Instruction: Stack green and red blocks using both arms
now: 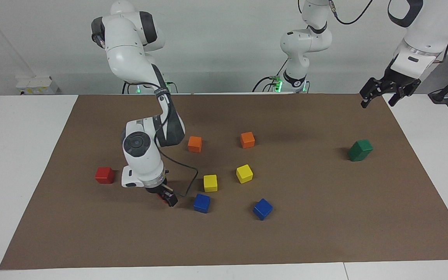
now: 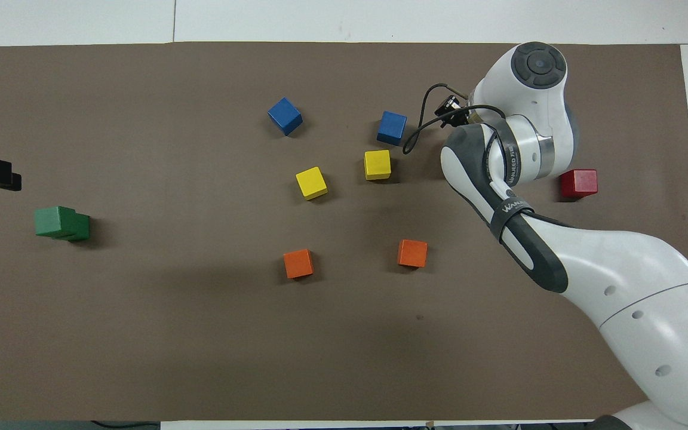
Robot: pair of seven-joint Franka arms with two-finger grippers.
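A robotics laboratory: my two white arms point(image 1: 142, 128) are mounted at the edge of a white table point(image 1: 18, 155) covered by a brown mat point(image 1: 305, 233), before a bare pale wall point(image 1: 224, 46). Cables point(image 1: 265, 82) and green indicator lights point(image 1: 276, 82) sit at my bases.
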